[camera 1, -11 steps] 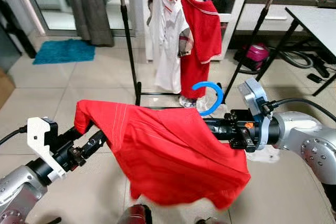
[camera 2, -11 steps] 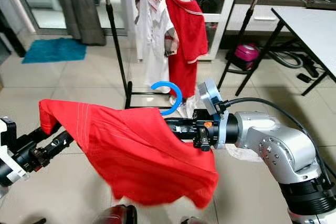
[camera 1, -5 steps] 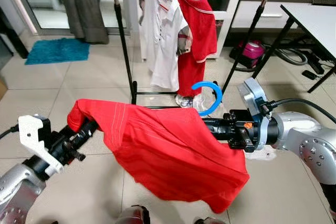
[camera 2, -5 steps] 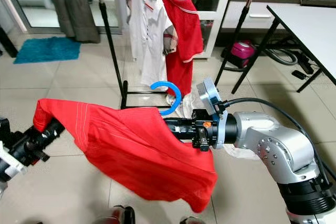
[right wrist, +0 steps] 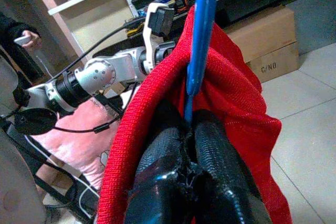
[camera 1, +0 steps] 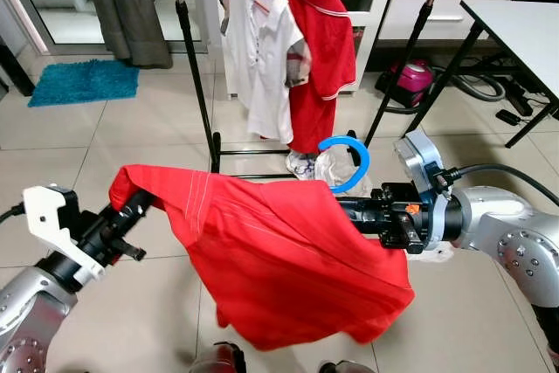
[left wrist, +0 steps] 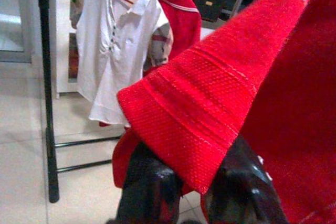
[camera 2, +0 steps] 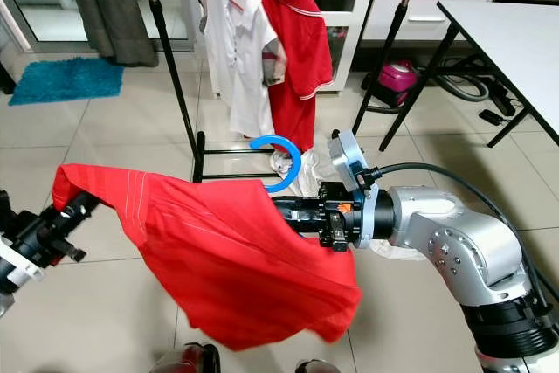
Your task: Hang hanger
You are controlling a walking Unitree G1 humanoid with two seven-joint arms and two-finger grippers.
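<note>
Hanger of blue plastic (camera 1: pixel 348 162) carries a red knit shirt (camera 1: pixel 279 259), stretched between my hands before the black clothes rack (camera 1: pixel 194 67). My right hand (right wrist: pixel 191 129) clamps its stem; my left hand (left wrist: pixel 189 177) has the sleeve loose over its open fingers, seen from the wrists.

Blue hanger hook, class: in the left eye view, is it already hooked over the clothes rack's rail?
No. The blue hanger hook sticks up free beside the right gripper, short of the rack.
</note>
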